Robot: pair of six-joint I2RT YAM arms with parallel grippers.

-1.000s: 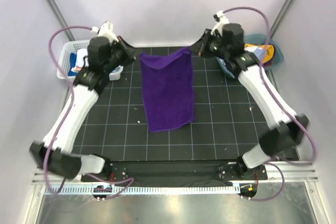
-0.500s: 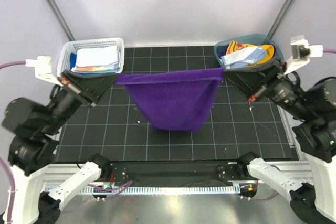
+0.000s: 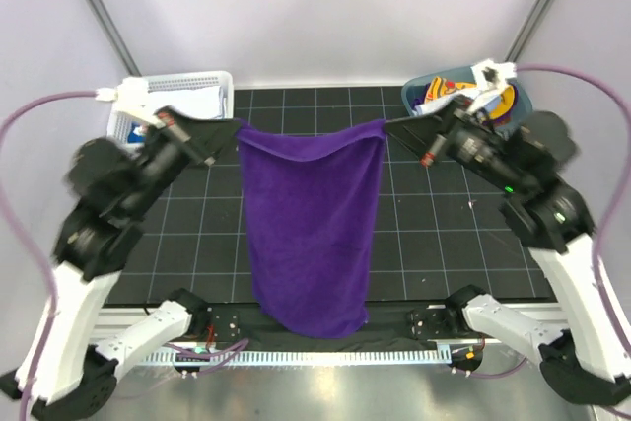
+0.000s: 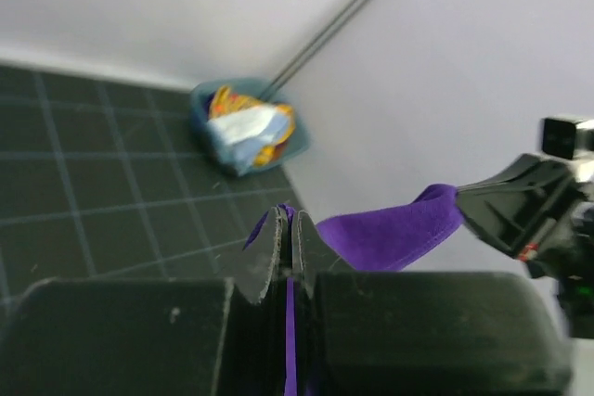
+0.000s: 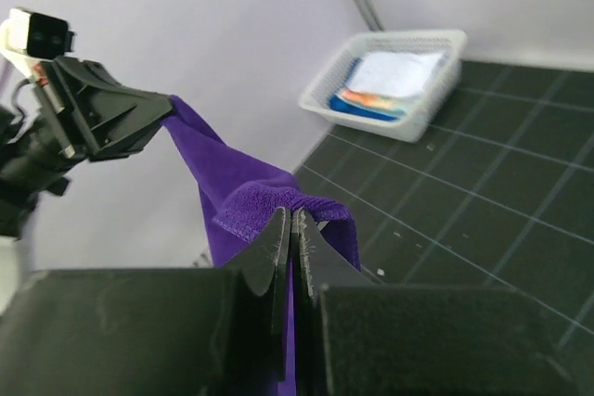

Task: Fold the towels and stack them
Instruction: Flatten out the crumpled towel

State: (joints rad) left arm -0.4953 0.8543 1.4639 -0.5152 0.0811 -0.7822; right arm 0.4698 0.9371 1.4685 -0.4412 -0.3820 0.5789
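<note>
2 pinches — left gripper (image 3: 235,126), right gripper (image 3: 386,124) — hold purple towel (image 3: 308,234) aloft.

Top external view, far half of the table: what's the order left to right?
white mesh basket → left gripper, shut on a top corner of the towel → purple towel hanging between the arms → right gripper, shut on the other top corner → teal tub

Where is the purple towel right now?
In the top view the purple towel hangs in the middle, held up by its top corners between the left gripper and the right gripper.
</note>
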